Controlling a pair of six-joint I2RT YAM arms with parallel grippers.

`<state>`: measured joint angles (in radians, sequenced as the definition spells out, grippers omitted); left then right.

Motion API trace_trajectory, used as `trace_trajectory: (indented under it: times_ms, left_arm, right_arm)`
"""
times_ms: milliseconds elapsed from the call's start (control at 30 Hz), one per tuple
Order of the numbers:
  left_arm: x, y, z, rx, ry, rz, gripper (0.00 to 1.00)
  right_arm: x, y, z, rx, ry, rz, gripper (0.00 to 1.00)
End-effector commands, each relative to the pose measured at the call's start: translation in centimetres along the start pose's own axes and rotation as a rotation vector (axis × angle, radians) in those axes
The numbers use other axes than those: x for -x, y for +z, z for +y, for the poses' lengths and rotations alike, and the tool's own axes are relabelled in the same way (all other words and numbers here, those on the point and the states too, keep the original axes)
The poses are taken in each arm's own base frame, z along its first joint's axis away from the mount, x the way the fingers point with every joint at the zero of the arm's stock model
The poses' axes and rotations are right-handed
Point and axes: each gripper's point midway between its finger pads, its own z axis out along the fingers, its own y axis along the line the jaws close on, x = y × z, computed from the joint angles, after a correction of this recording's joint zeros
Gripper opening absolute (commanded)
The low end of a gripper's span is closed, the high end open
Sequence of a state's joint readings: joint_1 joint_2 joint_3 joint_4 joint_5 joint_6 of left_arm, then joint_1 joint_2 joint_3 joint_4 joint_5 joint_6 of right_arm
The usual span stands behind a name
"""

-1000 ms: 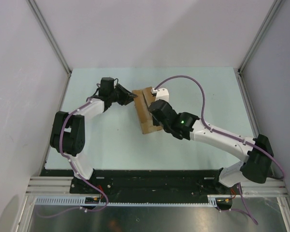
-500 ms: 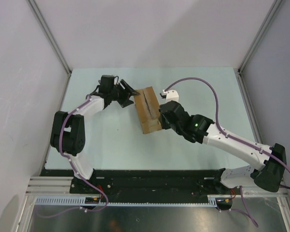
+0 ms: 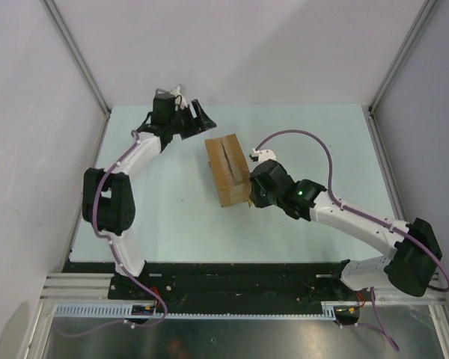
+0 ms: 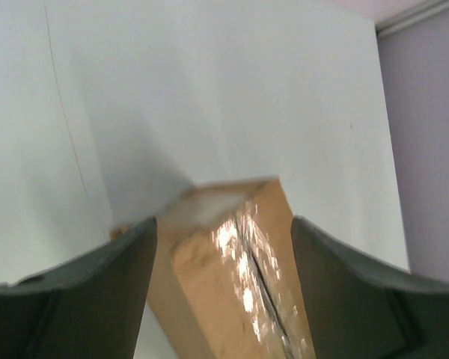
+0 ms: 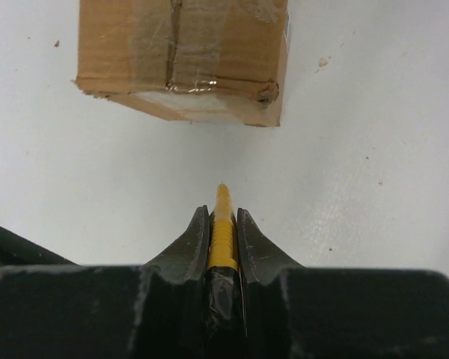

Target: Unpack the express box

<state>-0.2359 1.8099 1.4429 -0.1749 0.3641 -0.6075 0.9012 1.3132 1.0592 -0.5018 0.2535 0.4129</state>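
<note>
Clamping a yellow utility knife (image 5: 222, 228), the right pincer (image 5: 222, 218) points its tip at the near end of the express box (image 3: 227, 169) without touching it. The box lies taped shut mid-surface (image 3: 165, 217). Beyond it, toward the far-left corner, the left pincer (image 3: 200, 120) hovers with its fingers apart.

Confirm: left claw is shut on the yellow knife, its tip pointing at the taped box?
Wrong claw: the right claw is shut on the yellow knife, its tip pointing at the taped box. The right wrist view shows it.
</note>
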Motion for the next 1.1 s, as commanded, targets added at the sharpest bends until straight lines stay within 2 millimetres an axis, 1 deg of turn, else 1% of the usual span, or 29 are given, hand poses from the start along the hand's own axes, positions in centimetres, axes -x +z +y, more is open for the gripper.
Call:
trace_trajectory:
  times_ms: [0, 33, 67, 100, 167, 233, 267, 333, 400, 533, 567, 633, 667, 733, 767, 800, 833, 867, 900, 933, 967, 1000, 1033, 1067]
  left_arm:
    - [1.7, 3.0, 0.0, -0.081, 0.239, 0.008, 0.76]
    - [1.3, 3.5, -0.3, -0.119, 0.249, 0.032, 0.76]
    - [1.4, 3.6, -1.1, -0.163, 0.26, 0.043, 0.75]
    - [0.9, 3.8, -1.3, -0.191, 0.255, 0.066, 0.75]
    - [-0.1, 4.4, -0.5, -0.181, 0.253, 0.09, 0.75]
    - [-0.6, 4.3, -0.2, -0.179, 0.261, 0.1, 0.75]
    - [-1.2, 4.4, 0.2, -0.176, 0.258, 0.113, 0.75]
    - [-1.9, 4.1, -0.1, -0.202, 0.255, 0.135, 0.74]
    - [-3.0, 3.7, -0.1, -0.224, 0.24, 0.167, 0.71]
    - [-4.4, 2.6, -0.3, -0.236, 0.198, 0.2, 0.69]
    - [-5.0, 2.4, 0.0, -0.232, 0.185, 0.212, 0.67]
    - [-5.1, 1.6, -0.2, -0.23, 0.179, 0.208, 0.65]
    - [-5.8, 1.4, 0.2, -0.217, 0.17, 0.219, 0.65]
    - [-5.7, 0.2, 0.0, -0.205, 0.174, 0.2, 0.63]
    - [-6.5, 0.0, 0.9, -0.173, 0.164, 0.206, 0.63]
    - [-6.0, -1.0, 0.3, -0.172, 0.174, 0.183, 0.63]
    - [-6.2, -1.4, 0.5, -0.158, 0.168, 0.178, 0.62]
    - [-7.0, -1.6, 1.2, -0.137, 0.158, 0.188, 0.61]
    - [-7.2, -2.0, 1.2, -0.132, 0.155, 0.185, 0.61]
    - [-7.2, -2.7, 0.8, -0.137, 0.155, 0.177, 0.6]
    - [-8.3, -3.1, 1.4, -0.126, 0.143, 0.196, 0.6]
    - [-8.7, -3.5, 1.5, -0.125, 0.141, 0.198, 0.59]
    - [-8.9, -4.2, 1.1, -0.128, 0.142, 0.191, 0.59]
    - [-10.2, -4.6, 2.0, -0.113, 0.127, 0.213, 0.58]
  right_arm:
    - [1.1, 1.9, 0.6, 0.042, 0.0, -0.038, 0.0]
    - [0.8, 2.6, 0.3, 0.029, 0.0, -0.026, 0.0]
    - [0.9, 2.9, 0.1, 0.026, -0.004, -0.028, 0.0]
    - [1.2, 3.3, 0.0, 0.022, -0.002, -0.041, 0.0]
    - [1.6, 4.1, -0.7, -0.002, 0.009, -0.052, 0.0]
    - [2.3, 4.6, -1.4, -0.018, 0.035, -0.073, 0.0]
    - [2.5, 4.8, -1.7, -0.024, 0.046, -0.076, 0.0]
    - [3.0, 4.9, -2.0, -0.029, 0.06, -0.091, 0.0]
    - [3.4, 5.2, -2.6, -0.037, 0.076, -0.103, 0.0]
    - [3.9, 5.8, -3.4, -0.022, 0.12, -0.097, 0.0]
    - [4.0, 5.9, -3.6, -0.024, 0.122, -0.097, 0.0]
    - [4.4, 6.1, -4.4, -0.045, 0.132, -0.106, 0.0]
    - [4.6, 6.2, -4.6, -0.049, 0.134, -0.111, 0.0]
    - [5.3, 6.3, -5.3, -0.065, 0.137, -0.129, 0.0]
    - [5.6, 6.3, -5.5, -0.067, 0.138, -0.137, 0.0]
    - [6.2, 6.4, -5.9, -0.072, 0.142, -0.15, 0.0]
    - [6.3, 6.6, -6.1, -0.075, 0.143, -0.152, 0.0]
    - [6.6, 6.7, -6.2, -0.07, 0.139, -0.159, 0.0]
    - [7.0, 6.8, -6.3, -0.067, 0.138, -0.17, 0.0]
    - [7.4, 6.9, -6.9, -0.075, 0.143, -0.176, 0.0]
    - [7.4, 7.4, -7.1, -0.073, 0.133, -0.17, 0.0]
    - [8.1, 7.4, -7.0, -0.065, 0.131, -0.188, 0.0]
    - [8.3, 7.7, -7.4, -0.071, 0.127, -0.191, 0.0]
    - [8.4, 8.2, -7.5, -0.069, 0.114, -0.191, 0.0]
